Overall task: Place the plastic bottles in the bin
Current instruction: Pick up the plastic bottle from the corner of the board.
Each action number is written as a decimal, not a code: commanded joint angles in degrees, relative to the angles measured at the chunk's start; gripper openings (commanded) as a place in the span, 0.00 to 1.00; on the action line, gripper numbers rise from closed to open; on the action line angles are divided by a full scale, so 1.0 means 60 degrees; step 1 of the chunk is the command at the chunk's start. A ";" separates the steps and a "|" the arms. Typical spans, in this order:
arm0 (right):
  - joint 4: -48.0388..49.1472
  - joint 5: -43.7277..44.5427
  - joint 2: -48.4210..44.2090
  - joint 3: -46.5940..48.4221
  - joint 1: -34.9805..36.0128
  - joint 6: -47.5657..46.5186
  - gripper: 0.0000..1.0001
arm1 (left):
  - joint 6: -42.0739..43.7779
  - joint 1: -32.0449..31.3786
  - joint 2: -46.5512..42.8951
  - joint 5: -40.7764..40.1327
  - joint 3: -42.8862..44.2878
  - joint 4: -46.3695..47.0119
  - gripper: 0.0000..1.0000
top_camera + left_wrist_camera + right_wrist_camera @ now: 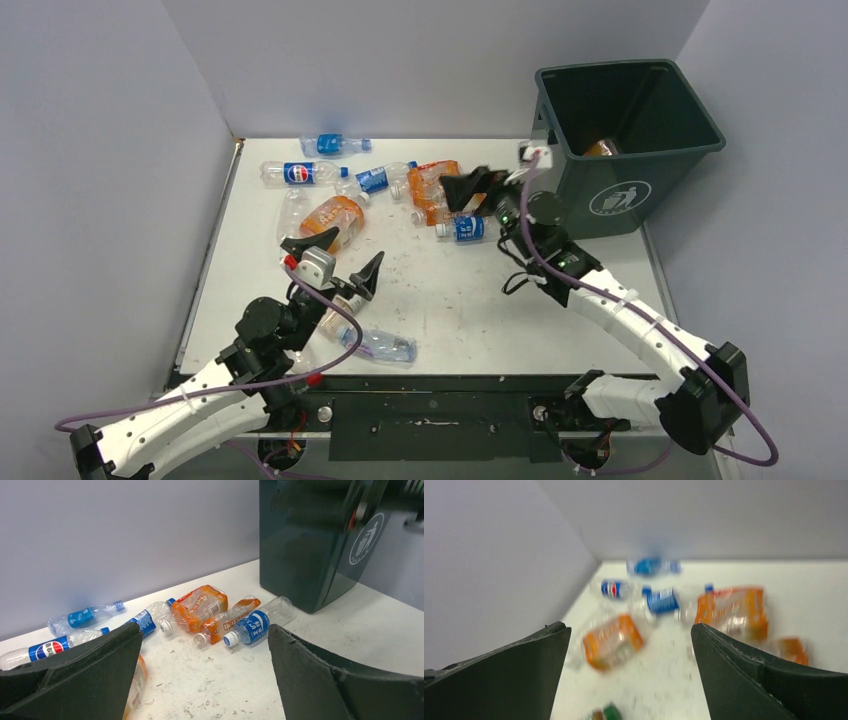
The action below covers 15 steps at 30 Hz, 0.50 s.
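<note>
left gripper [338,255]: being held above the table [450,300], jaws spread wide apart, nothing between them.
right gripper [462,192]: being held over the bottle cluster just left of the bin, jaws apart, nothing gripped; wrist view is blurred.
plastic bottles [335,220]: being seen scattered flat across the far-left part of the table; one clear bottle [385,345] lying near the left arm.
bin [640,190]: being seen upright at the far right corner, something orange showing inside.
</note>
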 commanded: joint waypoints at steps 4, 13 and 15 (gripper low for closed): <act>-0.0391 -0.3274 0.0560 -0.2240 0.0613 -0.0103 0.95 | 0.0381 -0.0095 0.0156 -0.0314 0.0157 -0.0064 0.96; -0.1744 -0.3552 0.1227 -0.3335 0.3069 -0.2074 1.00 | 0.0392 -0.0085 0.0130 -0.0328 0.0158 -0.0072 0.96; -0.1265 -0.3413 0.1430 -0.3683 0.3466 -0.1986 1.00 | 0.0385 -0.0087 0.0089 -0.0345 0.0145 -0.0048 0.96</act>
